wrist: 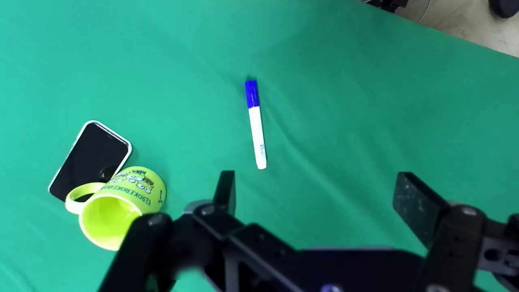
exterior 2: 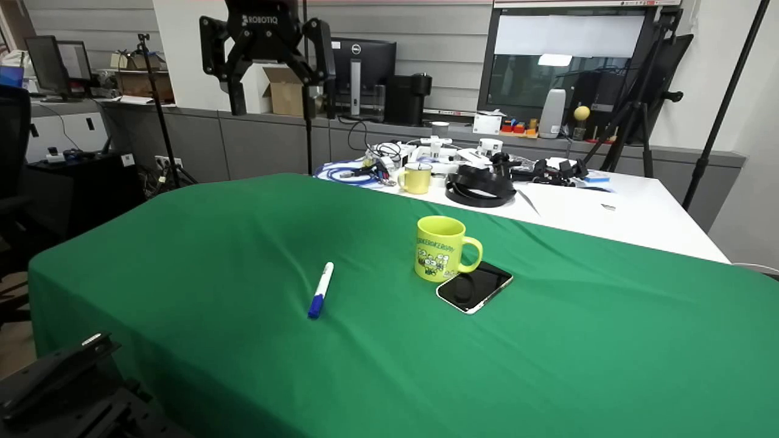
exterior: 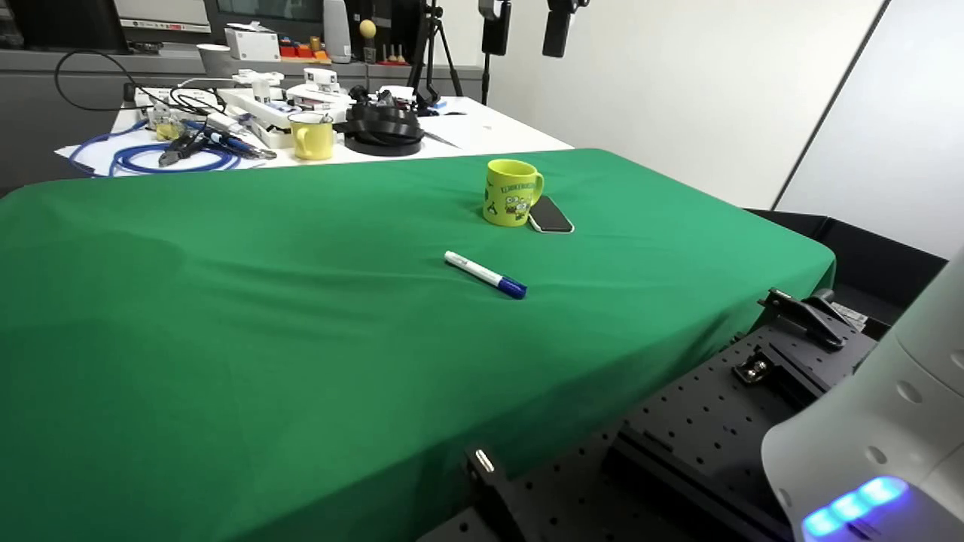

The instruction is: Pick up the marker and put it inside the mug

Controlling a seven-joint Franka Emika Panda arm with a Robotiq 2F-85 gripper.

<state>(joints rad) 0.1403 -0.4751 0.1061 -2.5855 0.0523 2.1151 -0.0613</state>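
The marker, white with a dark blue cap, lies flat on the green cloth in both exterior views (exterior: pixel 482 272) (exterior 2: pixel 322 286) and in the wrist view (wrist: pixel 256 129). The yellow-green mug stands upright on the cloth in both exterior views (exterior: pixel 504 197) (exterior 2: pixel 433 252), with its open mouth showing in the wrist view (wrist: pixel 140 190). My gripper is open and empty, high above the cloth in both exterior views (exterior: pixel 526 45) (exterior 2: pixel 277 109). In the wrist view (wrist: pixel 316 178) its fingers are wide apart, the marker beyond them and the mug to the left.
A phone (exterior: pixel 551 214) (exterior 2: pixel 478 286) (wrist: pixel 91 156) lies flat beside the mug, under its handle side. A paler yellow cup (exterior: pixel 314 139) (exterior 2: pixel 417 179), cables, tools and a black coil (exterior: pixel 382 128) crowd a white table behind the green cloth (exterior: pixel 263 339).
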